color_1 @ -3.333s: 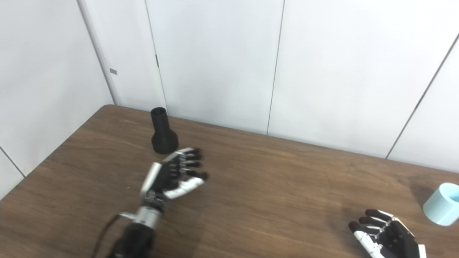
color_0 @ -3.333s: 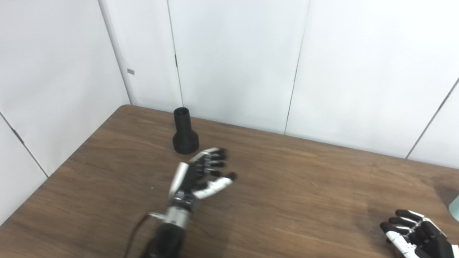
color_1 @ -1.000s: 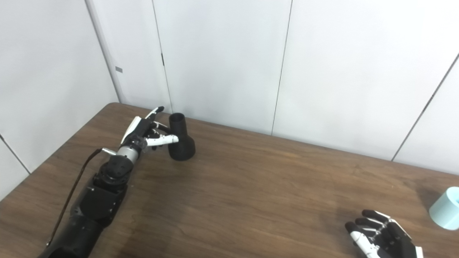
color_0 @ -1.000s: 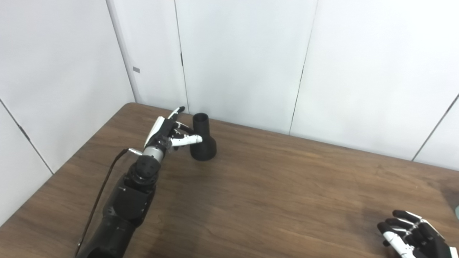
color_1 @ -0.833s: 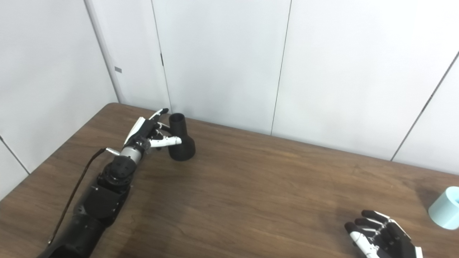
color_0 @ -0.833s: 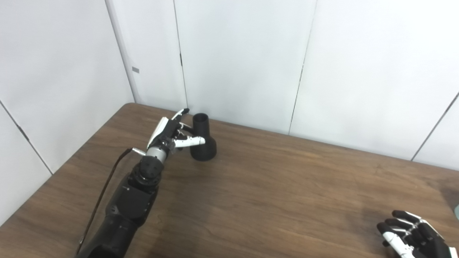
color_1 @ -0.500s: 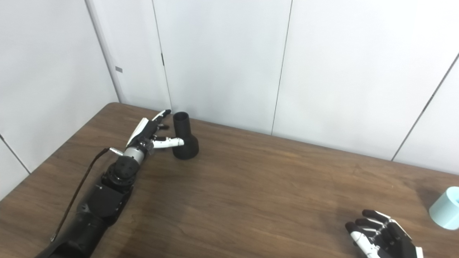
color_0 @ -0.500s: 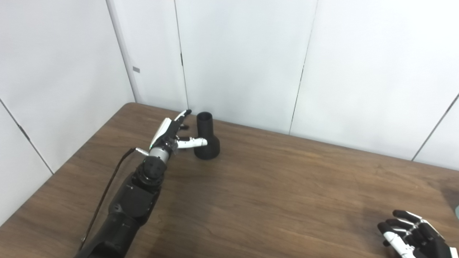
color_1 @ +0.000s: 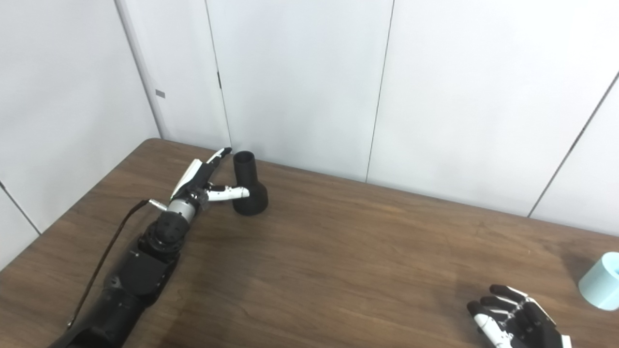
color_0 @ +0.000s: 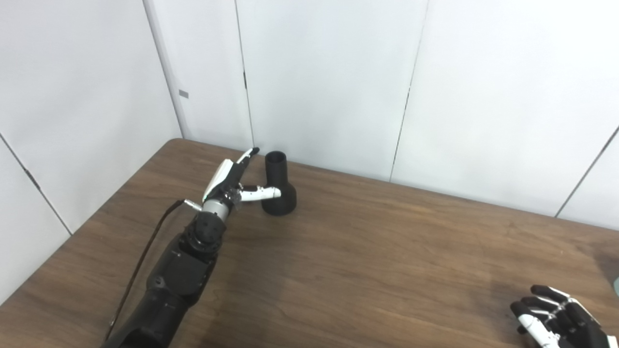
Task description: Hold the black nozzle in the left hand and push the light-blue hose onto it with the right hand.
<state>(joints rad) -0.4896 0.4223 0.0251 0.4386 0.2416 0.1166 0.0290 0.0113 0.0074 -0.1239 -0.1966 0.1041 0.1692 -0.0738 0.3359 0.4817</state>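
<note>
beside black nozzle (color_0: 279,187), open left hand (color_0: 231,181)

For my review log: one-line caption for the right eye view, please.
Left robot hand open beside the upright black nozzle; right robot hand open near the light-blue hose.

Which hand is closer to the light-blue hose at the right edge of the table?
Right. The right hand lies open just left of the light-blue hose; the left hand is across the table beside the black nozzle.
</note>
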